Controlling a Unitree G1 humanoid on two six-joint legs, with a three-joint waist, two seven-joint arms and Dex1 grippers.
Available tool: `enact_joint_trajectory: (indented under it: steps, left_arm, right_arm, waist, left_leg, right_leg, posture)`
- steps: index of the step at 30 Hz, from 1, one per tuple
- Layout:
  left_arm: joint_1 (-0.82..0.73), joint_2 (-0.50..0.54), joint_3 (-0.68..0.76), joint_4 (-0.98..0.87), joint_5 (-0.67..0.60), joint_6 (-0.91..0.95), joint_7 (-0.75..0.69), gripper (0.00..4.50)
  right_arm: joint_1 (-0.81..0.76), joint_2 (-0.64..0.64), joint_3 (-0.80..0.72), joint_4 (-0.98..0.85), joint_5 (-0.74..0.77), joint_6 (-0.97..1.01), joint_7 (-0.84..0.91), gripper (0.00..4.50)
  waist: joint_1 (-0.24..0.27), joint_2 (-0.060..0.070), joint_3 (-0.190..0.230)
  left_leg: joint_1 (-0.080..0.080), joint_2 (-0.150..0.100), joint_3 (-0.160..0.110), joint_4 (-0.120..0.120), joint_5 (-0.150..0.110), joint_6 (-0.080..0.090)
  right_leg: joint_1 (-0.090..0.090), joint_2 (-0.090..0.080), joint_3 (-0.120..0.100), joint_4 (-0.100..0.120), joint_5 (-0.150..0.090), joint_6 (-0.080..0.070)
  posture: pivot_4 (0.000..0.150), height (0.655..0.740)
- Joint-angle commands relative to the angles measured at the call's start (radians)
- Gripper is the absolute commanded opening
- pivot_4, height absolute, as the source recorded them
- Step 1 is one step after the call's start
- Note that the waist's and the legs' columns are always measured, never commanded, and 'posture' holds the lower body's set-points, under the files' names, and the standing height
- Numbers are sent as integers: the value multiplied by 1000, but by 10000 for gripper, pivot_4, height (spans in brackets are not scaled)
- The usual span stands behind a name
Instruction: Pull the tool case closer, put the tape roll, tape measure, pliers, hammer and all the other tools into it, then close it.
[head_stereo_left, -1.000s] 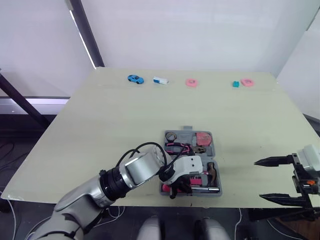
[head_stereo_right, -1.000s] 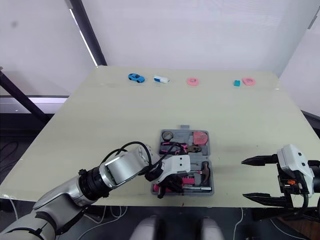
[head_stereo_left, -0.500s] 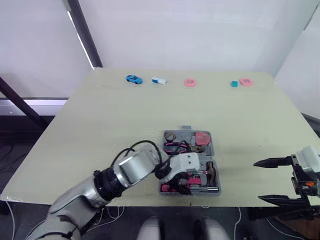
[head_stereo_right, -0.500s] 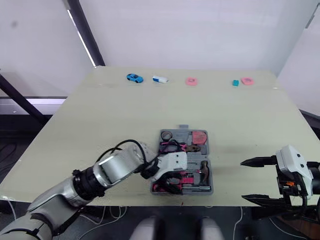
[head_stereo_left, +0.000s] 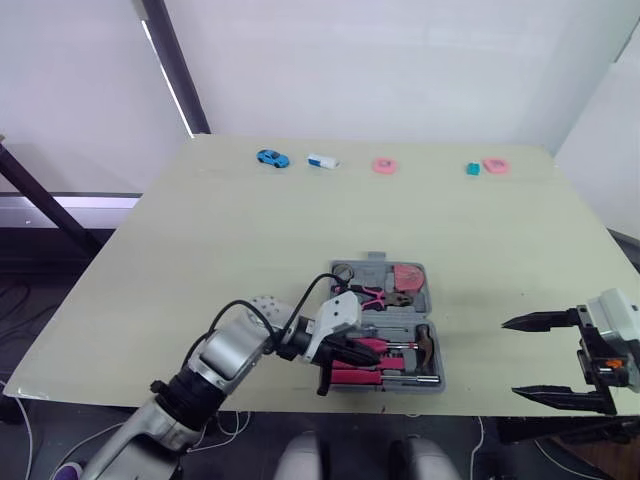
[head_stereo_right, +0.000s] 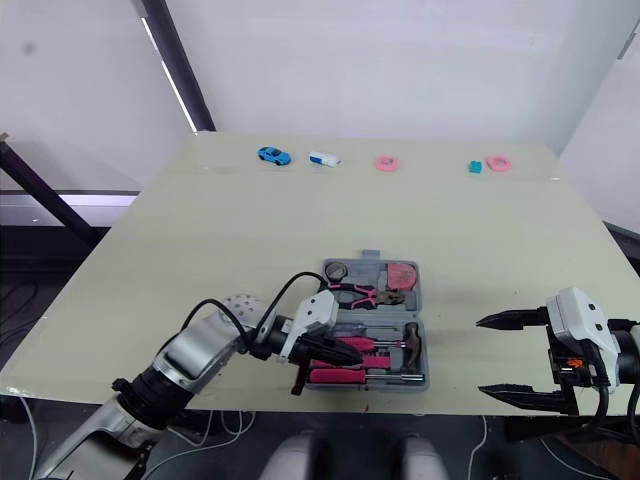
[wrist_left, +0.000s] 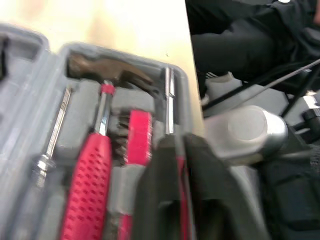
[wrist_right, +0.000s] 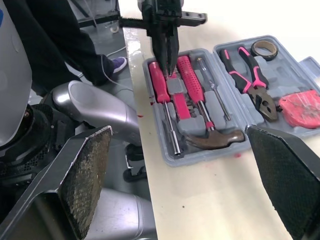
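The grey tool case (head_stereo_left: 437, 352) lies open near the table's front edge. Its far half holds the tape roll (head_stereo_left: 343, 271), the pink-handled pliers (head_stereo_left: 372, 295) and the red tape measure (head_stereo_left: 406, 276). The near half holds the hammer (head_stereo_left: 423, 342) and pink-handled screwdrivers (head_stereo_left: 366, 346). My left gripper (head_stereo_left: 327, 372) is over the case's near half. Its fingers (wrist_right: 166, 42) are together, pointing at the pink handles. My right gripper (head_stereo_left: 510, 356) hangs open above the table's front right part, well clear of the case.
Along the far edge lie a blue toy car (head_stereo_left: 270, 158), a white and blue eraser (head_stereo_left: 321, 160), two pink rings (head_stereo_left: 383, 165) (head_stereo_left: 494, 164) and a teal block (head_stereo_left: 471, 169). The case sits almost at the table's front edge (head_stereo_left: 300, 408).
My left gripper has risen a little and turned, and is still over the case's near half. The right gripper has stayed put.
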Motion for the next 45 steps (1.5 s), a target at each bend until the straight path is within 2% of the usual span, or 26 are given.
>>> enact_joint_trajectory:
  steps: [1,8,13,23,25,30,36,41,45]
  left_arm:
    - [21,-25,-13,15,43,-95,-1,397]
    - [50,-59,-51,77,134,-165,15,397]
    - [74,-29,-111,150,253,-222,18,397]
    - [135,10,-149,270,346,-319,11,397]
    - [145,-19,-106,270,296,-335,23,397]
    - [201,-102,129,86,22,-162,94,397]
    - [285,-122,382,-86,-112,-46,279,397]
    - [350,-177,521,-160,-161,-49,418,397]
    - [448,-142,600,-181,-190,-82,383,397]
  right_arm:
    - [-4,-1,-18,-12,15,4,1,45000]
    - [5,-4,-26,-21,19,10,-1,45000]
    - [6,-2,-25,-26,19,16,-4,45000]
    - [2,5,-4,-34,25,30,-12,45000]
    - [-15,34,20,-34,26,30,-46,45000]
    - [-77,193,126,-47,-4,23,-221,45000]
    - [-153,424,254,41,-134,-47,-451,45000]
    - [-238,544,301,149,-196,-116,-538,45000]
    - [-299,560,327,302,-245,-217,-490,45000]
  waist:
    - [-1,0,0]
    - [-1,0,0]
    - [-1,0,-1]
    - [-4,3,-22]
    - [-5,3,-26]
    - [-10,2,-28]
    - [-6,4,-26]
    - [-6,6,-25]
    - [-7,7,-23]
  left_leg:
    - [0,0,0,0,0,0]
    - [0,0,0,0,0,0]
    - [1,0,0,0,0,0]
    - [5,1,0,-2,0,0]
    - [7,1,0,-3,0,0]
    - [8,3,-1,-3,0,0]
    - [4,3,-1,-3,0,0]
    - [4,1,0,-3,0,0]
    - [4,2,1,-3,0,0]
  right_leg:
    - [0,0,0,0,0,0]
    - [0,1,0,1,0,0]
    - [0,1,0,1,1,1]
    - [2,2,0,0,-1,-1]
    - [3,2,0,0,-2,-1]
    - [4,2,1,0,-3,0]
    - [0,2,2,1,-2,-1]
    - [0,0,3,0,-1,-2]
    - [0,1,2,1,-1,-2]
  posture:
    - [1500,7400]
    - [1500,7400]
    - [1500,7400]
    - [1500,7400]
    - [1500,7400]
    - [1500,7400]
    - [1500,7400]
    - [1500,7400]
    - [1500,7400]
